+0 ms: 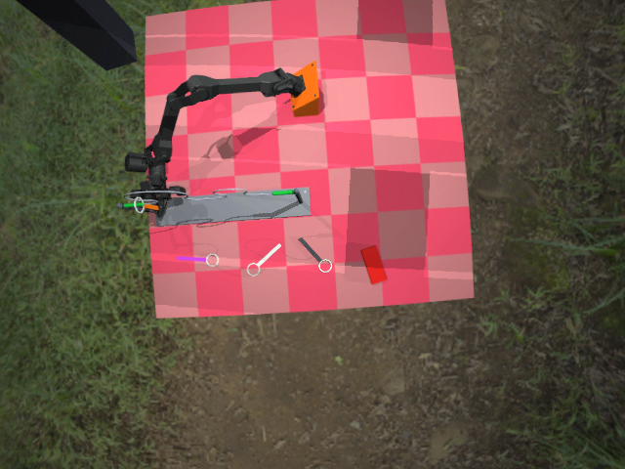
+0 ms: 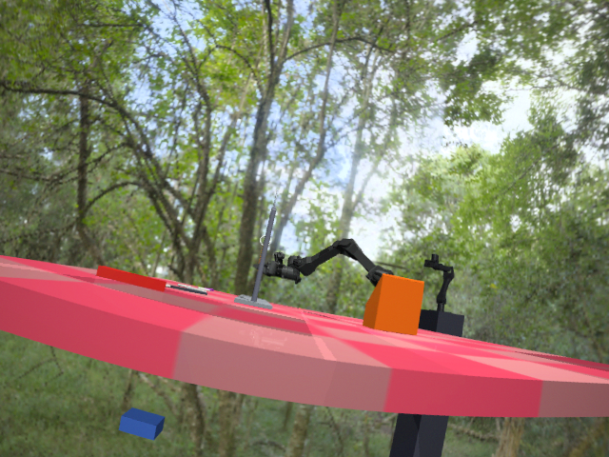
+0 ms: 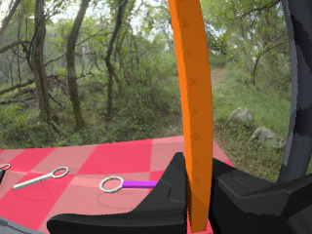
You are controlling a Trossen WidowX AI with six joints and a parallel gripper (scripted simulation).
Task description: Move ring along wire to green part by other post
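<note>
One orange handle (image 3: 193,92) clamped upright between hand (image 3: 198,205) fingers

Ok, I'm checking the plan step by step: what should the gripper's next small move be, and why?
Probably begin easing the ring along the wire toward the far green section. The gripper is shut on the orange handle, and the ring sits on the near green part.

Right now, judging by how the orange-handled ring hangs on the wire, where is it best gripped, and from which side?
Grip the orange handle, not the ring: it is a long flat strip standing clear of the wire. Come from the arm's side, fingers on its two flat faces. The gripper is already shut on its lower end this way.
</note>
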